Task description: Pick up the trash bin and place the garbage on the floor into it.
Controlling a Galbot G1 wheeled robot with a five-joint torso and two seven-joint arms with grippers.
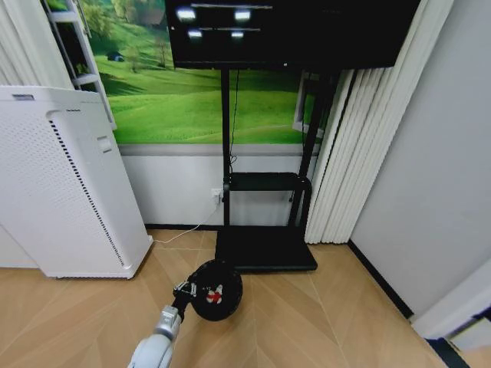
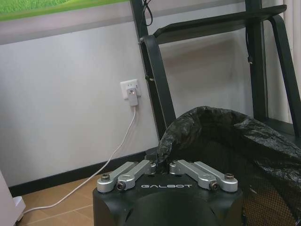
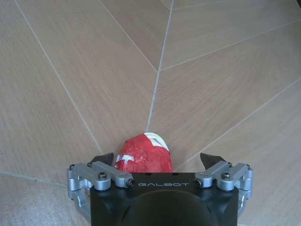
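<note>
The trash bin (image 1: 216,290) is held at its rim by the left gripper (image 1: 186,290), above the wood floor (image 1: 322,322).

The left gripper's fingers are closed tight on the bin's black liner edge (image 2: 188,127). The right gripper (image 3: 160,162) is spread wide, with a crumpled red-and-white wrapper (image 3: 142,154) lying on the floor between its fingertips, not clamped. Red-and-white litter (image 1: 216,294) is seen inside the bin. A black TV stand (image 1: 265,249) is just behind the bin, and a white perforated appliance (image 1: 65,184) stands to the left.
</note>
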